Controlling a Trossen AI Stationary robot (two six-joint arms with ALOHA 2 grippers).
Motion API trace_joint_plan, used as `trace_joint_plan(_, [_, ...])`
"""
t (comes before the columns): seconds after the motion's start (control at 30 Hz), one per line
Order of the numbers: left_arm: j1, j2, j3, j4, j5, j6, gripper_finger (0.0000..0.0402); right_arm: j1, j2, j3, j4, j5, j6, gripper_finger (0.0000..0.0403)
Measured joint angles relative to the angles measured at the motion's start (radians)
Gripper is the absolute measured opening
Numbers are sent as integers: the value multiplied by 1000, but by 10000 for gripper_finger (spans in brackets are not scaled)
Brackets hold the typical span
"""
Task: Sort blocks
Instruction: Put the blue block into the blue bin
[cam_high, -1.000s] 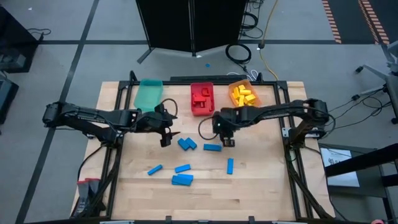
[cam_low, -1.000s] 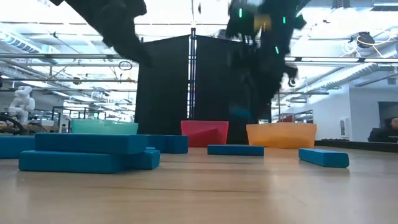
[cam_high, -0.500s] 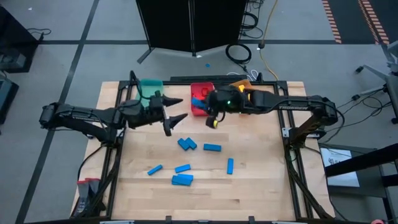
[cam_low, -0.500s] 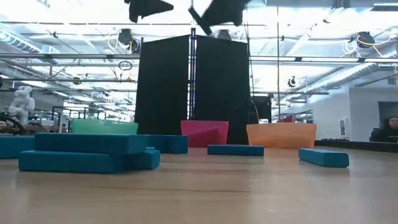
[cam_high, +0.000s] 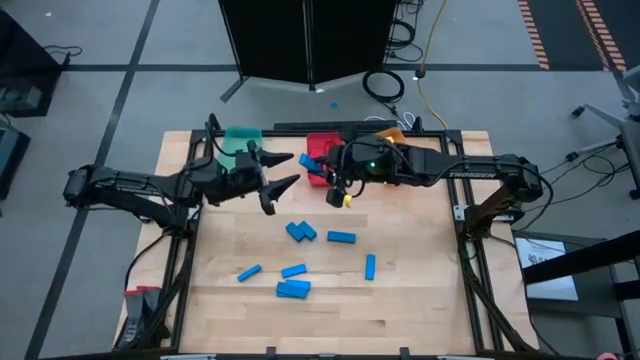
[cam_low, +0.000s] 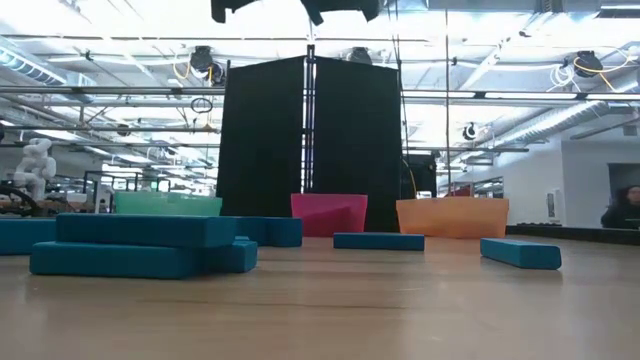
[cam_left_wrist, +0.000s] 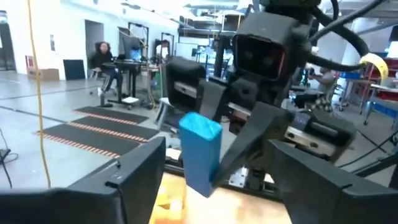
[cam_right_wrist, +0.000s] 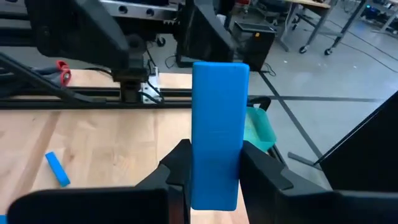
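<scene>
Blue block (cam_right_wrist: 216, 158) clamped in right pincer (cam_right_wrist: 214, 186); left pincer (cam_high: 283, 172) spread.

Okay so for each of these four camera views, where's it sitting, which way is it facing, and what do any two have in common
High view: above the table, looking straight down; both arms, left gripper open, right gripper holding a blue block.
Low view: at tabletop height, looking level across blue blocks toward the bins; arm parts only at the top edge.
Left wrist view: on the left arm, facing the right gripper and its block.
Right wrist view: on the right arm, past its fingers clamping the block.
Shared: both wrist views show that block.
</scene>
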Motion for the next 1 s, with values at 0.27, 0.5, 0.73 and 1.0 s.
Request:
trace_joint_plan(0.27, [28,0,0,0,0,4,258,4,0,0,131,-25,-4,79])
trace_joint_plan(0.5, [54,0,0,13,49,-2,258,7,9,0,172,-62,-3,79])
trace_joint_plan(0.73, [56,0,0,72,117,-2,258,13,39,-2,184,-84,-1,79])
trace_joint_plan(1.0, [57,0,0,72,168,-2,257,16,44,-1,232,-106,-10,79])
